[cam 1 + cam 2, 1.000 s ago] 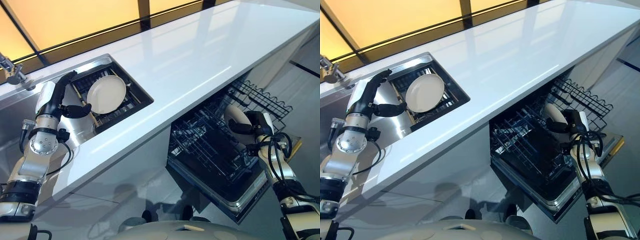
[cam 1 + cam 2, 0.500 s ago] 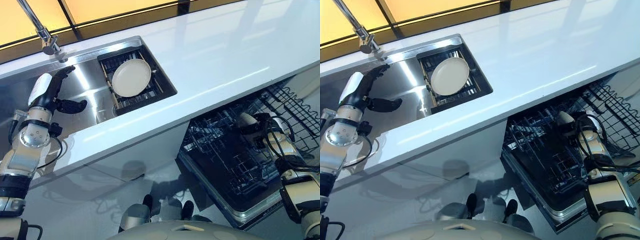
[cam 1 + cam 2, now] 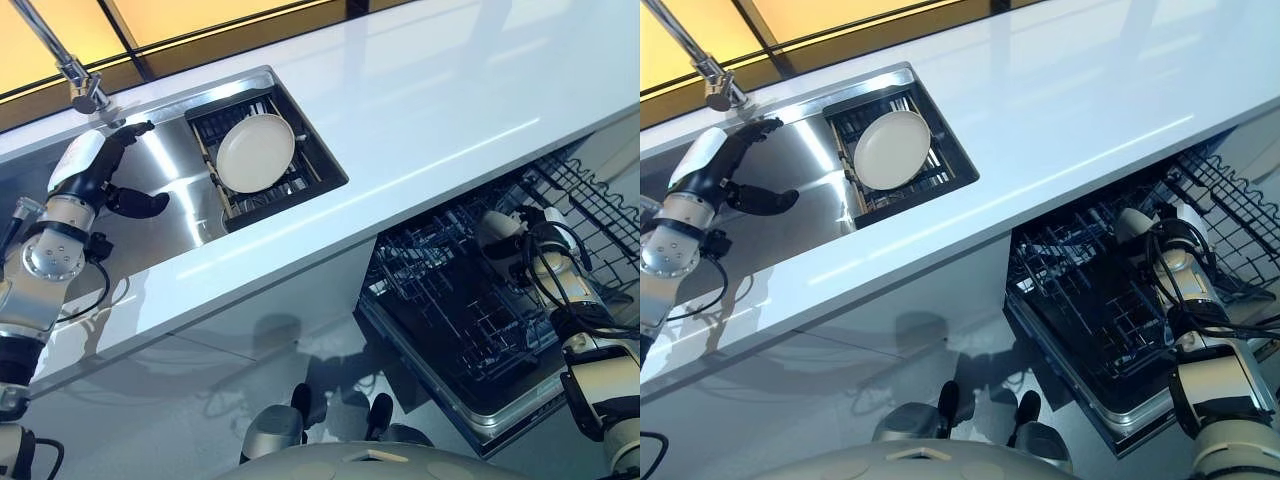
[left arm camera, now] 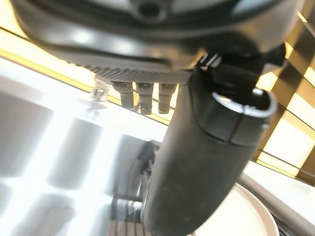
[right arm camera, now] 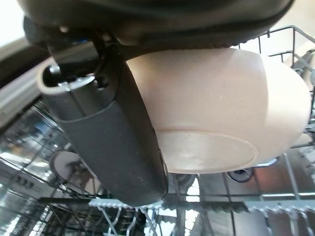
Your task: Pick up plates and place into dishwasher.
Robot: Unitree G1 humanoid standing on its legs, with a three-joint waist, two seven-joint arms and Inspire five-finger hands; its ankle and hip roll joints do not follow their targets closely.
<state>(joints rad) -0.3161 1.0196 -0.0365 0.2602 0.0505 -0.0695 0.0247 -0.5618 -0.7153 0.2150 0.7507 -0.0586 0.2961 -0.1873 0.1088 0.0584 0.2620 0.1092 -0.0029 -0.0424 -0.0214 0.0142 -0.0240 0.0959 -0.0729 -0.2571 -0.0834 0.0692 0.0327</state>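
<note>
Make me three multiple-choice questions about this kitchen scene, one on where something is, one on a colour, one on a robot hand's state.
1. Where does the round cream plate lie?
A. on the dark rack in the steel sink
B. on the white countertop
C. on the floor

2. What colour is the countertop?
A. black
B. white
C. green

3. What is the right robot hand doing?
A. hanging with straight fingers
B. releasing a cream dish in the black wire dishwasher rack
C. gripping the tap

Answers:
1 A, the plate sits in the sink's rack.
2 B, it shows glossy white.
3 B, the hand has let go of the dish.
The left robot hand hovers open over the sink.
</note>
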